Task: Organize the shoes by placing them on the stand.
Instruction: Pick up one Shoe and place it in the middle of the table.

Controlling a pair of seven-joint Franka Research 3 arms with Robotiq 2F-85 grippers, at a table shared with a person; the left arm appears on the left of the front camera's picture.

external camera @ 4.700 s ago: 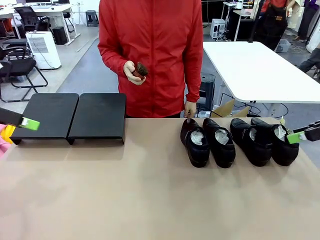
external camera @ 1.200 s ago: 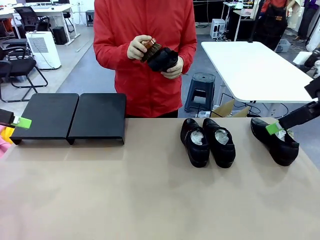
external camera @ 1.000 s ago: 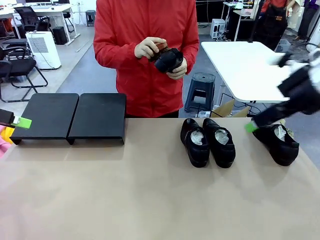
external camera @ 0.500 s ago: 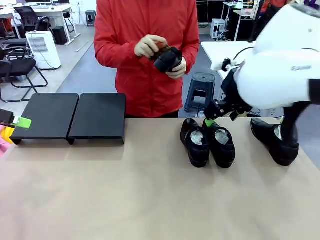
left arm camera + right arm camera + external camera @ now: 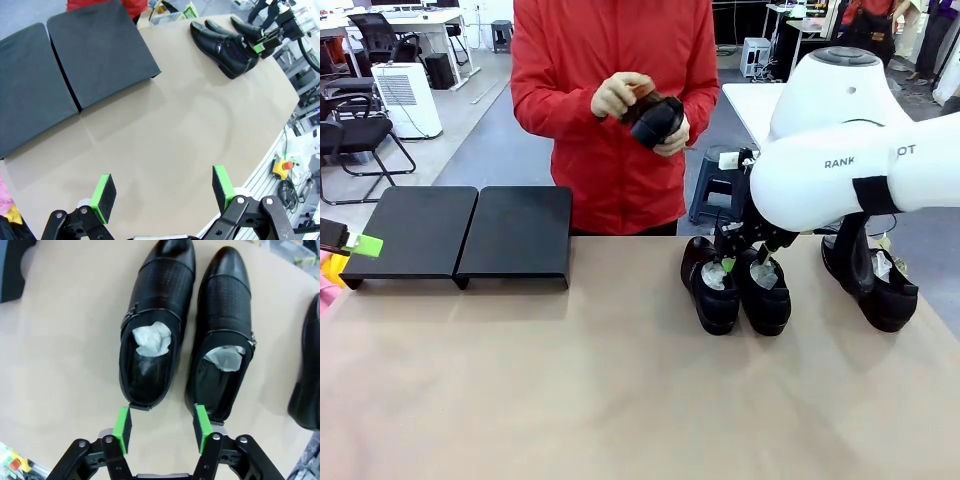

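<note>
**A:** Front view first: where is the right claw (image 5: 740,265)?

**B:** It is over the heels of the two middle shoes (image 5: 738,290). Its jaws are closing and the pads (image 5: 123,429) stand apart, one at each shoe's heel edge, grasping nothing yet.

**A:** And the other shoes?

**B:** A third shoe (image 5: 880,285) stands apart on the right. The person holds a fourth shoe (image 5: 660,118) with a brush (image 5: 642,97).

**A:** And the stand (image 5: 470,228)?

**B:** It is far left, along the far table (image 5: 620,400) edge, with wide bare tabletop between it and the pair. The left claw (image 5: 162,187) hangs released at the left edge.
</note>
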